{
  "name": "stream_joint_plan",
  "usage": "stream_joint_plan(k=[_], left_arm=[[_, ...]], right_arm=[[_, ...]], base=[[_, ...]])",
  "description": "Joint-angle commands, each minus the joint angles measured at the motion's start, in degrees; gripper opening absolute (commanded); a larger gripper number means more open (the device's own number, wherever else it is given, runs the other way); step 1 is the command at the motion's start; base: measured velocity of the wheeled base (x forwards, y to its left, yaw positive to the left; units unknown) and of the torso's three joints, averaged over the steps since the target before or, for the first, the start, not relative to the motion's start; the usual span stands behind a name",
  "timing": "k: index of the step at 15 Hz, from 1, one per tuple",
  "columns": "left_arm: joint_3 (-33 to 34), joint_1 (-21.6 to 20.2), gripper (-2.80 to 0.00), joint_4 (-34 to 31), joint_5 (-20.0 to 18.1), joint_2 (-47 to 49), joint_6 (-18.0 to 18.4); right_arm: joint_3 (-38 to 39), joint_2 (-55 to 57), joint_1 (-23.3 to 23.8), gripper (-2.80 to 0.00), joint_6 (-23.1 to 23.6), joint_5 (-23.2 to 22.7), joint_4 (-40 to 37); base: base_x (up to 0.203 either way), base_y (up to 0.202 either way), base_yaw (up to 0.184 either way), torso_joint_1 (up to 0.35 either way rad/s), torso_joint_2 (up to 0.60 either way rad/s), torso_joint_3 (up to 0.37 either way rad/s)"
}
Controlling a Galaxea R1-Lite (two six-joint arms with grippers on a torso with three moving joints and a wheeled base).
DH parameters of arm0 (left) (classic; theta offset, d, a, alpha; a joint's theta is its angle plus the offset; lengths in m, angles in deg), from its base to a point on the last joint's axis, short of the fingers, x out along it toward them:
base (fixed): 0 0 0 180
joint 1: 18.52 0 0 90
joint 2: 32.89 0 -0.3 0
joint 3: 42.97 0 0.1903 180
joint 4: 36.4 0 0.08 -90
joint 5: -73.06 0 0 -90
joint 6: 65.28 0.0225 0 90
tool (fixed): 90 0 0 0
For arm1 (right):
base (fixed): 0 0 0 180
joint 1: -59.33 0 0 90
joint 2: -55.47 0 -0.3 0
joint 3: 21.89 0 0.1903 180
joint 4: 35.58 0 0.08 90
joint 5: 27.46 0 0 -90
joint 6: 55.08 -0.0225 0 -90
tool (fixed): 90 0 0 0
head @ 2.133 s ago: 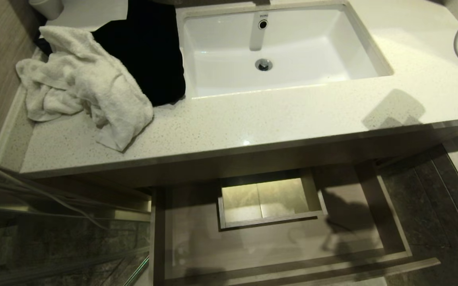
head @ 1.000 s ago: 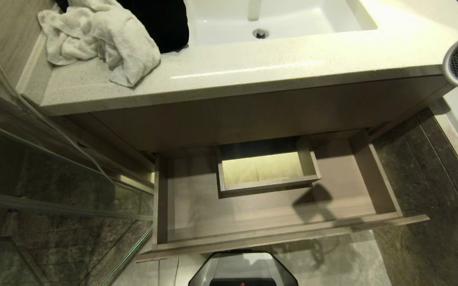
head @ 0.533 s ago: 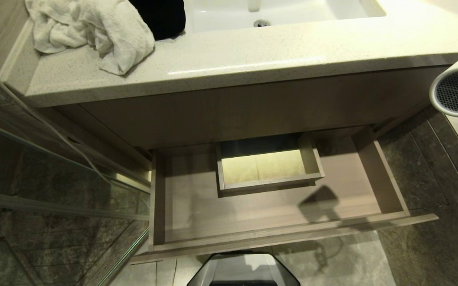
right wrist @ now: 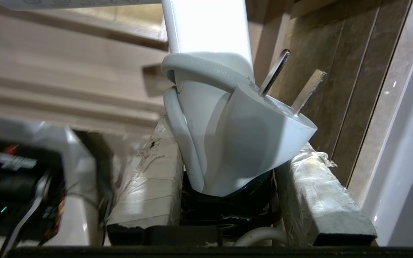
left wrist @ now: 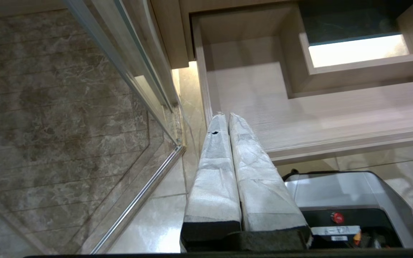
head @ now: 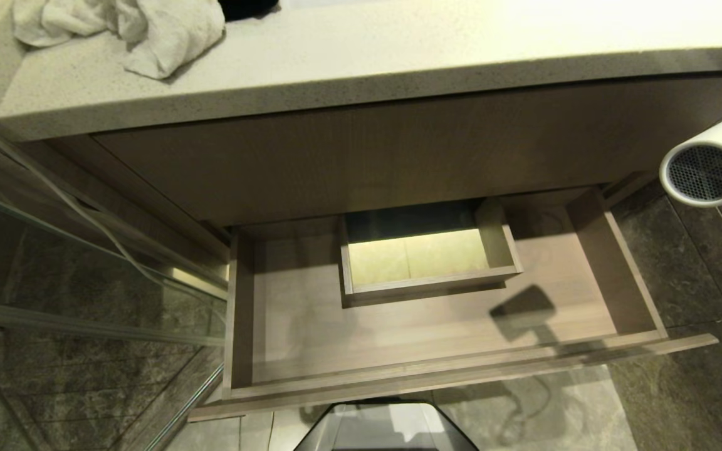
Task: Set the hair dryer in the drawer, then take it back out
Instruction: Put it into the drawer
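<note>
While it hangs: the hair dryer [head: 709, 166] is in the air off the open drawer [head: 436, 338], at its right end.
Grip: right gripper [right wrist: 228, 157] clamped on the folded handle, cord and plug.
Handling: light, rigid, smooth plastic; probably slippery.
Drawer: flat wood-grain, shallow, boxed cutout.
Left gripper [left wrist: 228, 120]: fingers together, idle.

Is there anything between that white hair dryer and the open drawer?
No. In the head view the hair dryer hangs just off the drawer's right side, with only dark floor tile between.
</note>
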Motion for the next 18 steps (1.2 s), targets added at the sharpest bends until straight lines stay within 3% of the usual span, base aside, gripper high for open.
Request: stream_joint_plan(k=[1,10,15,18], left_arm=[[0.0,0.0,-2.8,0.0,0.0,0.0,0.0],[0.0,0.0,-2.8,0.0,0.0,0.0,0.0],[0.1,0.0,-2.8,0.0,0.0,0.0,0.0],[0.1,0.0,-2.8,0.0,0.0,0.0,0.0]], right_arm=[[3.2,3.2,-0.9,-2.8,-0.5,1.3,3.0],[0.5,11.0,-1.0,-2.8,-0.5,1.5,3.1],[-3.2,16.8,-1.0,-2.8,-1.7,2.0,3.0],[-7.7,30.5,-1.4,-2.8,-3.7,2.7,3.3]], base=[[0.0,0.0,0.0,-0.29,0.54,0.237],[0.0,0.0,0.0,-0.289,0.51,0.214],[0.0,0.0,0.0,-0.045,0.08,0.031],[0.0,0.0,0.0,0.0,0.0,0.0]])
